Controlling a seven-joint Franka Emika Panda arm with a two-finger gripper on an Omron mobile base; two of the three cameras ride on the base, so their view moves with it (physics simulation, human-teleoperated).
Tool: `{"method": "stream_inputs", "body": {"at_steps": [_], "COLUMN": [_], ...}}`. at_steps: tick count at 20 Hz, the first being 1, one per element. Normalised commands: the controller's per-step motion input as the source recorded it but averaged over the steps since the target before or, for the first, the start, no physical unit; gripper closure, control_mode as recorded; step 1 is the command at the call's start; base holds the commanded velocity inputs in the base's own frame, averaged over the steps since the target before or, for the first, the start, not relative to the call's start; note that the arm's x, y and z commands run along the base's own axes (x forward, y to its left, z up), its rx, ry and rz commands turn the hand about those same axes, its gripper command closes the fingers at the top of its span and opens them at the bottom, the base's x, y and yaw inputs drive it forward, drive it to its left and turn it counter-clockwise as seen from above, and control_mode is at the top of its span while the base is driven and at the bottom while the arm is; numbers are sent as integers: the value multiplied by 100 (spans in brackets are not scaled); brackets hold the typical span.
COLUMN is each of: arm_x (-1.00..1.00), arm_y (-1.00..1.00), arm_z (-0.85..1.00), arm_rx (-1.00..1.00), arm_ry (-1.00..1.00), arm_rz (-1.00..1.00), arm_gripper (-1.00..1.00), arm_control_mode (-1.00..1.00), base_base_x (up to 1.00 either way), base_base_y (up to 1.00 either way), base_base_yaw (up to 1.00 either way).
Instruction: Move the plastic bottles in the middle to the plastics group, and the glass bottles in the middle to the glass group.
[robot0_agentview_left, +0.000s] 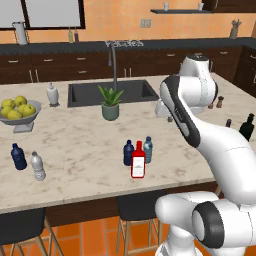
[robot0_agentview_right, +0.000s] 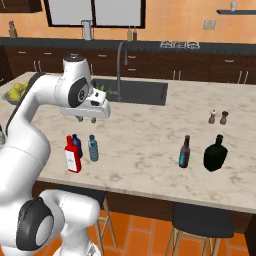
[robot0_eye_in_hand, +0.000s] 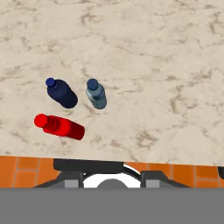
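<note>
- Left base view, centre: three bottles stand together near the front edge of the marble counter (robot0_agentview_left: 75, 145). The red bottle (robot0_agentview_left: 138, 161) with its white label is nearest the edge; the dark navy bottle (robot0_agentview_left: 128, 152) is just behind it to the left, and the pale teal bottle (robot0_agentview_left: 148, 149) just behind to the right.
- Left base view, lower left: a second navy bottle (robot0_agentview_left: 19, 156) and a clear greyish-white bottle (robot0_agentview_left: 37, 166) stand side by side, well apart from the middle trio.
- Left base view, right edge: a dark green-black bottle (robot0_agentview_left: 247, 126) is partly hidden by the white arm.
- Right base view, lower right: the same green-black bottle (robot0_agentview_right: 215, 153) stands beside a slimmer dark bottle with a blue label (robot0_agentview_right: 184, 152); two small shakers (robot0_agentview_right: 218, 117) stand farther back on the counter.
- Right base view, left of centre: the gripper (robot0_agentview_right: 86, 119) hangs above the counter, behind and above the trio and touching none of it. Its fingers stand wide apart.
- Hand view, left of centre: seen from above, the red bottle (robot0_eye_in_hand: 59, 125), navy bottle (robot0_eye_in_hand: 62, 92) and teal bottle (robot0_eye_in_hand: 96, 93) form a tight triangle, all upright.
- Left base view, upper half: a sink (robot0_agentview_left: 112, 91), a potted plant (robot0_agentview_left: 110, 102) and a bowl of yellow-green fruit (robot0_agentview_left: 18, 112) lie beyond the bottles.
</note>
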Motion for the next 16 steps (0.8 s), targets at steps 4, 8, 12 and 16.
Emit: {"method": "stream_inputs", "body": {"at_steps": [4,8,12,16], "arm_x": [-4,-11,-2,8], "arm_y": [0,40,72,49], "arm_z": [-4,-38,-39,-28], "arm_rx": [-4,-7,0,0], "arm_ry": [0,0,0,0], "arm_rz": [0,1,0,17], "arm_gripper": [-100,-100,-100,-100], "arm_control_mode": [-100,-100,-100,-100], "base_base_x": [0,0,0,0], "base_base_y": [0,0,0,0], "base_base_yaw": [0,0,0,0]}}
